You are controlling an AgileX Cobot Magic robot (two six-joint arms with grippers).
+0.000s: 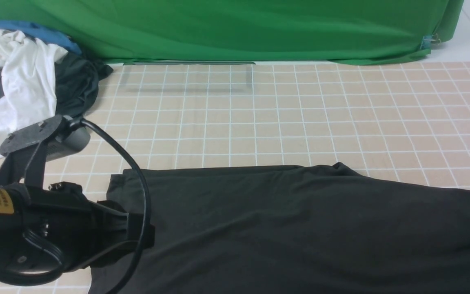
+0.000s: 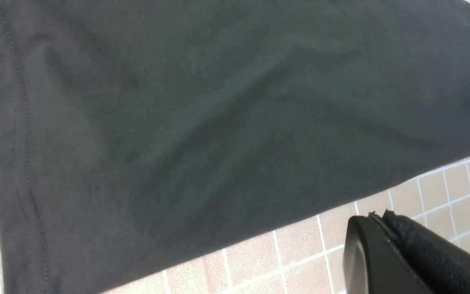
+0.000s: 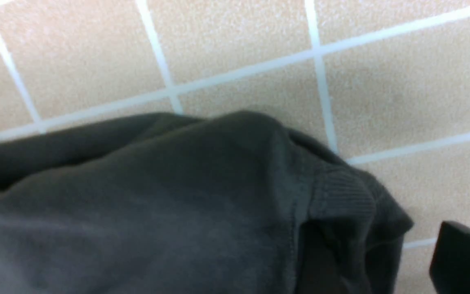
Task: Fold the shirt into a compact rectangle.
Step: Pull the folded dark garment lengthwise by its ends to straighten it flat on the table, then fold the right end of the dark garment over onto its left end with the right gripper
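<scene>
Black shirt [image 1: 300, 228] is spread flat — left gripper [image 2: 382, 220] closed, empty; right gripper part open, empty.

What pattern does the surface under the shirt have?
The table cover is beige with a white square grid, clearest in the front view; the black shirt lies on it.
</scene>
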